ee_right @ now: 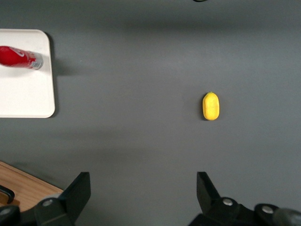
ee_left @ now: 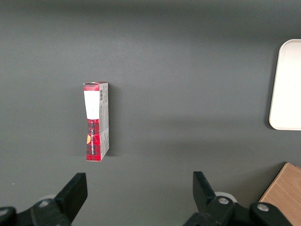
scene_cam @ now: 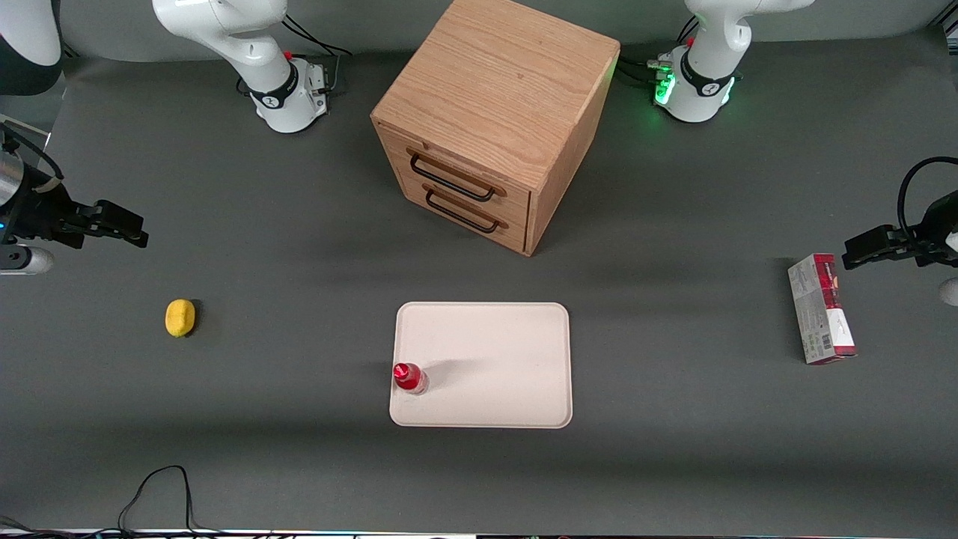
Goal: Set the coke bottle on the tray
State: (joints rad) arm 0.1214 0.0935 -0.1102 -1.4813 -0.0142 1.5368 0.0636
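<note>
The coke bottle (scene_cam: 409, 377) stands upright on the cream-white tray (scene_cam: 494, 352), at the tray's edge toward the working arm's end; its red cap and label show. In the right wrist view the coke bottle (ee_right: 21, 58) rests on the tray (ee_right: 28, 94) near its rim. My gripper (scene_cam: 138, 230) hovers high at the working arm's end of the table, well away from the tray, farther from the front camera than the lemon. It is open with nothing between its fingers (ee_right: 79, 188).
A yellow lemon (scene_cam: 179, 317) lies on the grey table between my gripper and the tray. A wooden two-drawer cabinet (scene_cam: 494, 120) stands farther from the front camera than the tray. A red-and-grey carton (scene_cam: 821, 308) lies toward the parked arm's end.
</note>
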